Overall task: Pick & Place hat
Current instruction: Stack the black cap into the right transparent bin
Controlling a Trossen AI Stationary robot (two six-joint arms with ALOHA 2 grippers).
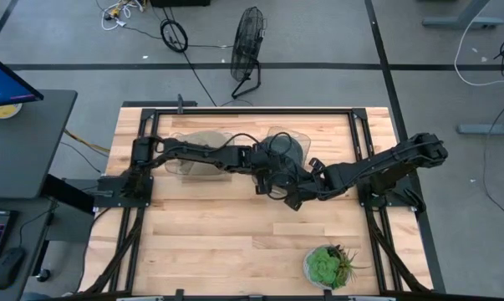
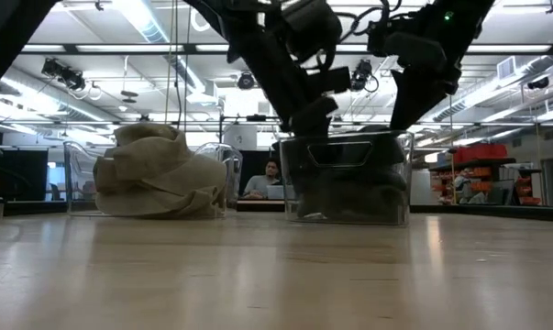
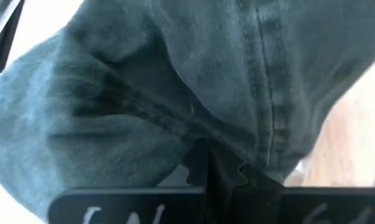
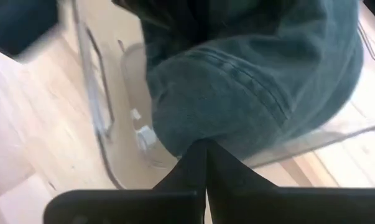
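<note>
Because the dark teal hat (image 3: pixel 193 81) is soft stitched denim-like cloth, it probably handles as light and floppy, sagging from any pinch; a seam or the brim edge looks the firmest hold. It sits in a clear plastic bin (image 2: pixel 349 179) at the desk's (image 1: pixel 218 242) far middle. Both grippers, left gripper (image 3: pixel 215 165) and right gripper (image 4: pixel 203 158), hang close over it, jaws fully closed; whether either pinches fabric I cannot tell. A crumpled beige hat (image 2: pixel 152 174) fills the neighbouring bin.
</note>
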